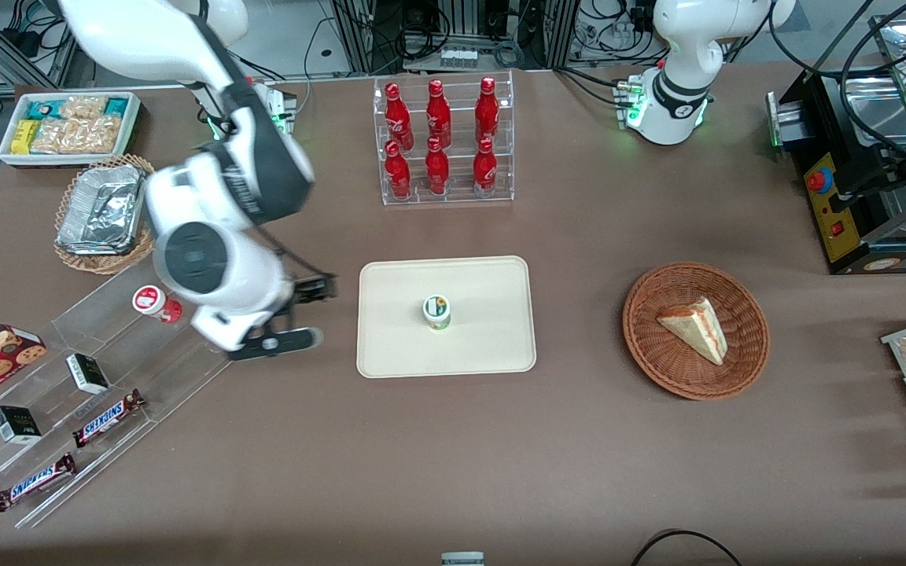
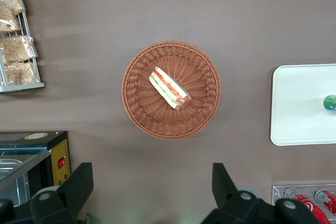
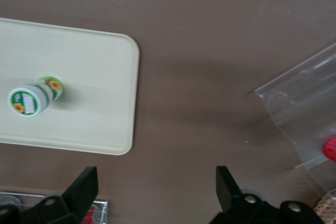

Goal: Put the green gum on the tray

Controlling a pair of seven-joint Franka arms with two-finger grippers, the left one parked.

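Observation:
The green gum (image 1: 437,312) stands upright near the middle of the cream tray (image 1: 390,346), its white lid up. In the right wrist view the gum (image 3: 32,98) rests on the tray (image 3: 100,77) with nothing touching it. My gripper (image 1: 300,314) hangs over bare table between the tray and the clear stepped rack, apart from the gum. Its fingers (image 3: 84,184) are spread wide with only table between them, so the gripper (image 3: 156,192) is open and empty.
A red-bodied gum bottle (image 1: 156,303) stands on the clear stepped rack (image 1: 68,393), close to my arm. An acrylic rack of red bottles (image 1: 443,141) stands farther from the front camera than the tray. A wicker basket with a sandwich (image 1: 695,330) lies toward the parked arm's end.

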